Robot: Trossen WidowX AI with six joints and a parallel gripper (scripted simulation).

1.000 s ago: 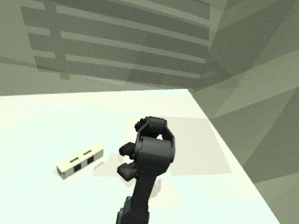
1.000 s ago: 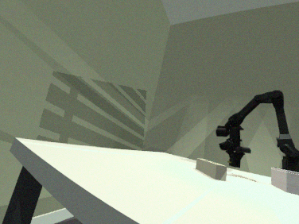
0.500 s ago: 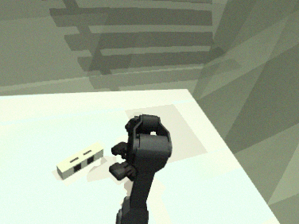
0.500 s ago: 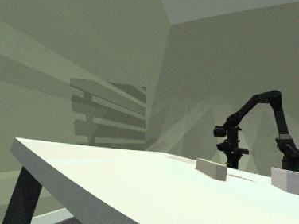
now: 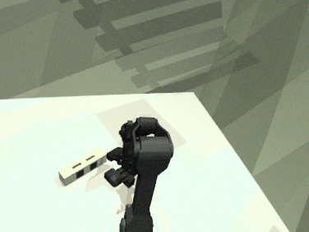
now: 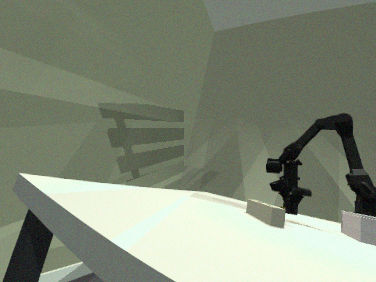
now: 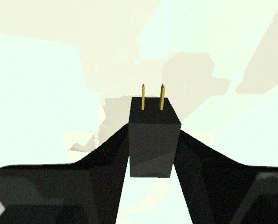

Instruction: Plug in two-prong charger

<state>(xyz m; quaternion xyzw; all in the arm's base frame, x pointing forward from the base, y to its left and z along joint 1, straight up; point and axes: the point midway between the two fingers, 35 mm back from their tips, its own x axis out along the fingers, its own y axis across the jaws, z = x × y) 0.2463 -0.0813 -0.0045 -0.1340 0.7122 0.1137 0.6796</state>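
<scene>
The power strip [image 5: 83, 162] [image 6: 265, 214] is a long pale block on the table, with two dark squares on its side and two thin dark slots on its top in the top view. My gripper [image 5: 112, 165] [image 6: 291, 208] [image 7: 148, 128] is shut on the black charger [image 7: 150, 152], which sits between the fingers in the wrist view. The charger's two gold prongs [image 7: 143, 97] [image 7: 162, 97] point away from the gripper, up the wrist view. In the top view the gripper is just right of the strip's right end, apart from it. The charger cannot be made out in the top and exterior views.
The white table [image 5: 214, 177] [image 6: 165, 230] has its far and right edges beyond the arm in the top view. A pale block [image 6: 357, 226] stands by the arm's base at the right of the exterior view. Shadows and tinted patches cross the table and walls.
</scene>
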